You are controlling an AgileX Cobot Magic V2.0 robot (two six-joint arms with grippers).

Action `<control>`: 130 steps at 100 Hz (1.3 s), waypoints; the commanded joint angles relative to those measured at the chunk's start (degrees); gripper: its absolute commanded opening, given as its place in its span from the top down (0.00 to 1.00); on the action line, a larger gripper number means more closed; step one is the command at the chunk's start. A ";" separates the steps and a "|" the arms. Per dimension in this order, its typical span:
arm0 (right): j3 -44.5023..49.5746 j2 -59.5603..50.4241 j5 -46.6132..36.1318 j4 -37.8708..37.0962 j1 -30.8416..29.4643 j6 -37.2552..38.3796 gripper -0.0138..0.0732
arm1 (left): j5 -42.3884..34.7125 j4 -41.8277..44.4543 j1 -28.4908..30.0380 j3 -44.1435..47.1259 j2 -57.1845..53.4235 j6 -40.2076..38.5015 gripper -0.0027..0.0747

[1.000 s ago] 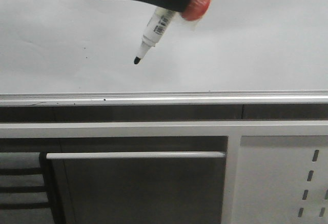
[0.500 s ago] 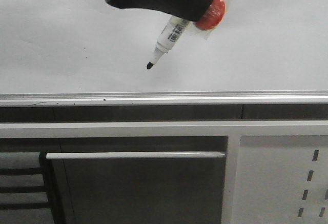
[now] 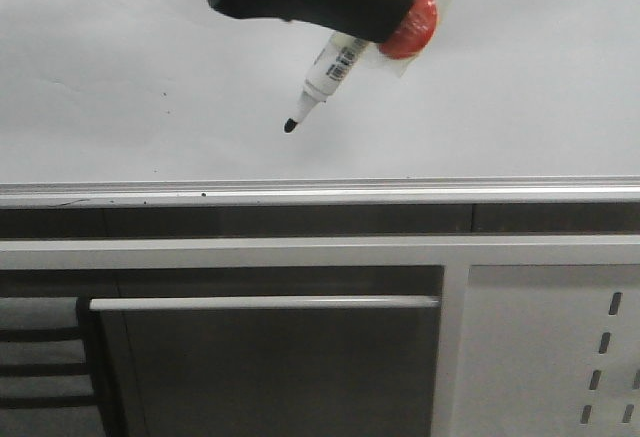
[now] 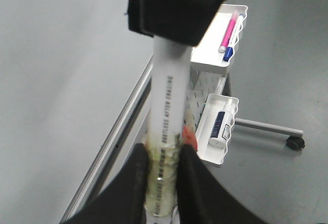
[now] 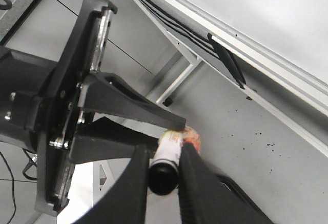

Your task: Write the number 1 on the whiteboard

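The whiteboard fills the upper front view; it also shows in the left wrist view. I see no number 1 on it, only tiny specks. A white marker slants down-left, and its black nib is at the board's lower middle; I cannot tell if it touches. My left gripper is shut on the marker's taped barrel, beside a red blob. My right gripper is shut on the marker's black rear end. It is out of the front view.
A silver rail runs along the board's bottom edge. Below it are a grey cabinet with a bar handle and a white panel with slanted slots. A white cart's trays hold pens and a bottle.
The marker and the left gripper moved right and slightly down across the board over the last second. In the last half second they barely moved.
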 commanded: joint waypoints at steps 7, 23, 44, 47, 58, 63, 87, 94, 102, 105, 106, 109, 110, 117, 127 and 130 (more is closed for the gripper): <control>-1.90 -0.93 0.27 2.67 0.10 -0.57 0.92 | -4.83 -3.57 -0.03 -2.25 -2.70 -0.27 0.80; -1.90 -1.30 -0.91 1.61 0.10 -0.57 0.91 | -4.93 -9.18 2.00 -2.72 -5.76 -0.27 0.41; -0.10 -7.25 -9.14 -0.44 0.10 -0.57 0.91 | -3.57 -14.89 8.85 -2.61 -12.37 -0.70 0.33; 1.28 -9.21 -11.11 -1.01 0.10 -0.57 0.91 | -2.97 -15.43 9.93 -2.49 -13.30 -0.70 0.33; 8.29 -16.14 -21.03 -1.44 0.10 -0.57 0.91 | -2.48 -19.55 14.22 -1.98 -16.69 -1.91 0.39; 12.92 -19.61 -26.35 -1.44 0.36 -0.57 0.91 | -3.06 -21.85 15.98 -0.90 -17.99 -2.16 0.49; 24.02 -31.33 -42.71 -1.44 4.41 -1.40 0.91 | -12.00 -28.07 19.30 6.73 -24.80 -2.16 0.99; 24.13 -30.83 -43.89 -1.44 5.65 -1.70 0.91 | -14.89 -30.00 19.30 8.56 -26.36 -2.16 0.99; 24.13 -29.69 -46.27 -1.33 6.83 -3.30 0.91 | -16.77 -30.74 19.30 9.99 -27.72 -2.16 0.99; 24.13 -29.15 -46.92 -1.33 7.17 -3.42 0.91 | -17.21 -30.74 19.30 10.47 -28.09 -2.16 0.99; 24.13 -28.86 -47.19 -1.33 7.36 -3.51 0.91 | -17.34 -30.74 19.30 10.50 -28.23 -2.16 0.99; 24.13 -28.28 -47.58 -1.33 7.66 -3.63 0.91 | -17.49 -30.74 19.30 10.64 -28.39 -2.16 0.99; 24.13 -27.96 -47.72 -1.33 7.73 -3.63 0.91 | -17.58 -30.74 19.30 10.74 -28.50 -2.16 0.99; 24.03 -26.28 -48.88 -1.33 8.91 -3.63 0.91 | -17.97 -30.74 19.30 10.88 -28.60 -2.16 0.99; 23.79 -23.95 -51.33 -1.33 11.81 -5.65 0.91 | -19.06 -30.74 19.30 10.88 -28.60 -2.16 0.99; 23.65 -23.32 -52.00 -1.33 12.75 -5.93 0.91 | -19.44 -30.74 19.30 10.88 -28.60 -2.16 0.99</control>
